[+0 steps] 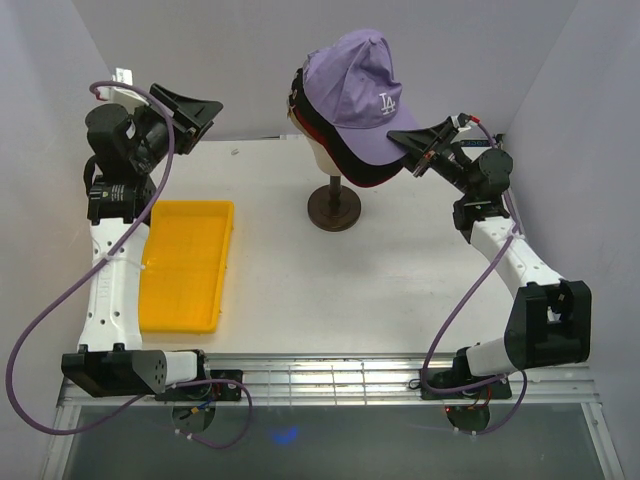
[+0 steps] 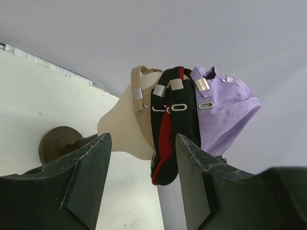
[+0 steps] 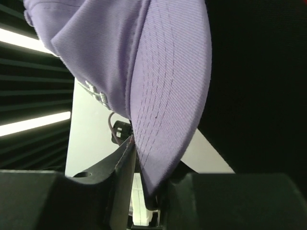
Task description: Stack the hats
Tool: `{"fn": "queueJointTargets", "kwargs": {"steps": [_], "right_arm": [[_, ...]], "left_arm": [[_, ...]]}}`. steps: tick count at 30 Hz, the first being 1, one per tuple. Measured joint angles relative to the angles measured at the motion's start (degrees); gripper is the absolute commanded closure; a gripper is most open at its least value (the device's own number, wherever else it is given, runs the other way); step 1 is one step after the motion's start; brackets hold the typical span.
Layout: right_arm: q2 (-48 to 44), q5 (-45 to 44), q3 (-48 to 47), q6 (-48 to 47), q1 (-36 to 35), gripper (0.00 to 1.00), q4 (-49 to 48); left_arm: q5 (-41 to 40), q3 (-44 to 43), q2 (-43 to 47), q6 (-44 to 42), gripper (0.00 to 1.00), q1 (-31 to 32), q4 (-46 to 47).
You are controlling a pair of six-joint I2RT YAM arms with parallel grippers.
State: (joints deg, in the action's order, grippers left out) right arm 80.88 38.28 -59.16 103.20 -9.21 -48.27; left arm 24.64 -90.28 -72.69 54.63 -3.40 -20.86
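Note:
A lavender cap (image 1: 358, 92) with a white LA logo sits on top of a stack of caps on the cream mannequin head (image 1: 325, 155). Under it show black and red caps (image 1: 345, 160). In the left wrist view the back straps show: tan (image 2: 139, 91), black (image 2: 160, 105), red (image 2: 165, 136), black, then lavender (image 2: 225, 110). My right gripper (image 1: 415, 150) is shut on the lavender cap's brim (image 3: 168, 110). My left gripper (image 1: 195, 112) is open and empty, raised at the back left, apart from the stack; it also shows in its own wrist view (image 2: 141, 184).
The mannequin head stands on a dark round stand (image 1: 334, 208) at the table's back middle. A flat yellow tray (image 1: 185, 262) lies at the left beside the left arm. White walls close in the back and both sides.

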Motion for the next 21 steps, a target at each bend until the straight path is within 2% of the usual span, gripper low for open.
{"fn": "queueJointTargets", "kwargs": {"steps": [3, 6, 18, 21], "right_arm": [[0.33, 1.16, 0.00, -0.37, 0.09, 0.60, 1.68], [0.35, 1.70, 0.02, -0.63, 0.11, 0.56, 2.40], [-1.38, 1.33, 3.93, -0.13, 1.53, 0.54, 2.47], [-2.78, 1.14, 4.83, -0.09, 2.12, 0.58, 2.82]], "left_arm": [[0.22, -0.52, -0.85, -0.63, 0.34, 1.86, 0.42], [0.22, -0.44, -0.90, -0.98, 0.34, 2.10, 0.61], [0.22, 1.81, -0.61, -2.23, 0.35, 2.12, 2.01], [0.22, 1.84, -0.61, -2.36, 0.36, 2.12, 2.03]]}}
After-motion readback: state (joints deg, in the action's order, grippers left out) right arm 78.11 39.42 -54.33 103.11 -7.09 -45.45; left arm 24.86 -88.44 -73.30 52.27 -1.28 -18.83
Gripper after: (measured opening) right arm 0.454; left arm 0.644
